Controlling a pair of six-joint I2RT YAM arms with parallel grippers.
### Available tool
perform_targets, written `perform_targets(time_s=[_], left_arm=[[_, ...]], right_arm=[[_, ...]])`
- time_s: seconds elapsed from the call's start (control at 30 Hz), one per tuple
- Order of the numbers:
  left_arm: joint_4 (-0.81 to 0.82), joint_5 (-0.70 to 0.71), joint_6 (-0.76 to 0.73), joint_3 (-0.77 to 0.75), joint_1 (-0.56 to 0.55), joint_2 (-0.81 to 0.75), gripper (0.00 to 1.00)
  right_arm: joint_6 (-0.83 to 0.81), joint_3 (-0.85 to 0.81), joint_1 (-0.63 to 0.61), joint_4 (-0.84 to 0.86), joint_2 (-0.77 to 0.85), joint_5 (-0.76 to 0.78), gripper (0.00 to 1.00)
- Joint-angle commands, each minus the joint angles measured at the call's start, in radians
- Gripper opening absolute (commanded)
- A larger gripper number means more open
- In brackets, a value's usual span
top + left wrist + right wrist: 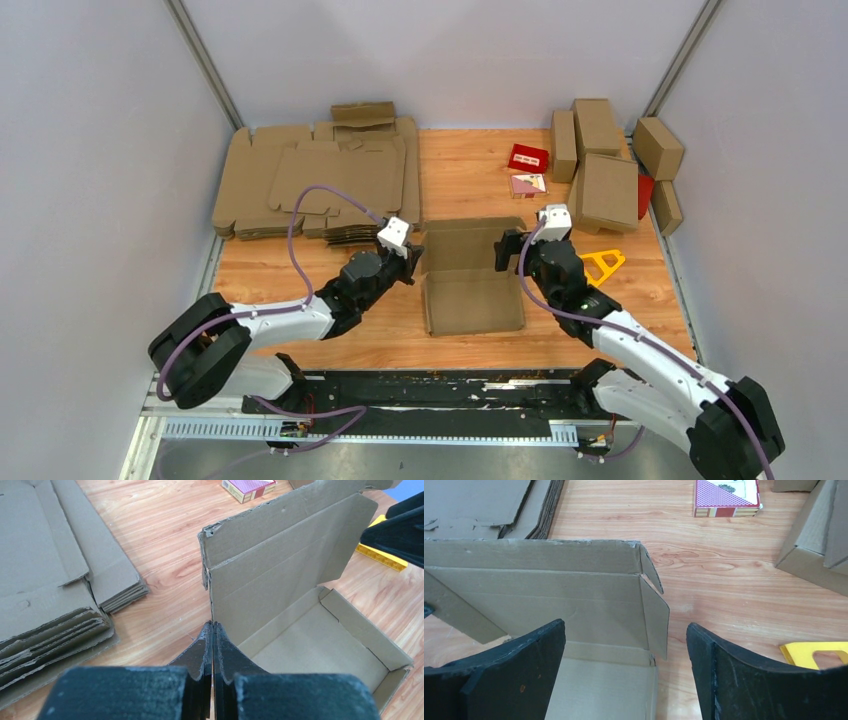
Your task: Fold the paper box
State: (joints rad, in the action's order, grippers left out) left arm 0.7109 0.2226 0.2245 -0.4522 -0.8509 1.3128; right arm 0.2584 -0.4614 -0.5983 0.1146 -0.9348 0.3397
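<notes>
**Box open at mid-table, one gripper at each rear corner**

At the near edge, both arms reach forward over the wooden table (455,165). The paper box (472,295) sits between them at mid-table, a shallow open tray with its lid standing up along the far side.

The left gripper (413,262) is at the box's left rear corner. In its wrist view the fingers (200,655) are clenched flat together, their tips touching the foot of the raised lid's left edge. Whether a sliver of cardboard sits between them cannot be told.

The right gripper (506,250) is spread wide at the right rear corner. In its wrist view the lid's right side flap and the tray's corner lie in the gap between the two fingers (519,670), touching neither.

Just right of that arm lies a yellow plastic piece (602,263). Farther back, a pile of flat blanks (320,180) fills the left, with a red carton (528,156) and folded boxes (606,170) at right.
</notes>
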Motion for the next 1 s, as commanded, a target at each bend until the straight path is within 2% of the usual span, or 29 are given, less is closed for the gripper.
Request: perform_targets(time_s=[0.0, 0.13, 0.27, 0.43, 0.67, 0.8, 0.87, 0.97], left_arm=[[0.026, -0.014, -0.055, -0.008, -0.006, -0.035, 0.0], [0.028, -0.04, -0.077, -0.006, -0.005, -0.041, 0.0], [0.032, -0.062, -0.092, -0.008, -0.006, -0.041, 0.0], [0.039, -0.089, -0.094, -0.008, -0.005, -0.043, 0.0], [0.068, -0.121, -0.136, 0.018, -0.005, -0.057, 0.0], [0.102, -0.135, -0.151, 0.041, -0.006, -0.069, 0.0], [0.111, -0.135, -0.158, 0.05, -0.005, -0.072, 0.0], [0.129, -0.142, -0.16, 0.057, -0.005, -0.065, 0.0]], right_arm=[[-0.033, -0.078, -0.005, -0.202, 0.093, -0.027, 0.92], [-0.109, -0.141, -0.006, -0.282, 0.159, -0.099, 0.92], [-0.21, -0.238, -0.005, -0.371, 0.17, -0.255, 0.89], [-0.347, -0.466, -0.005, -0.545, 0.051, -0.288, 0.91], [-0.503, -0.7, -0.006, -0.613, -0.164, -0.444, 0.96], [-0.653, -0.87, -0.017, -0.794, -0.35, -0.499, 0.9], [-0.749, -0.911, -0.026, -0.875, -0.398, -0.502, 0.89], [-0.883, -0.897, -0.028, -0.888, -0.418, -0.55, 0.89]])
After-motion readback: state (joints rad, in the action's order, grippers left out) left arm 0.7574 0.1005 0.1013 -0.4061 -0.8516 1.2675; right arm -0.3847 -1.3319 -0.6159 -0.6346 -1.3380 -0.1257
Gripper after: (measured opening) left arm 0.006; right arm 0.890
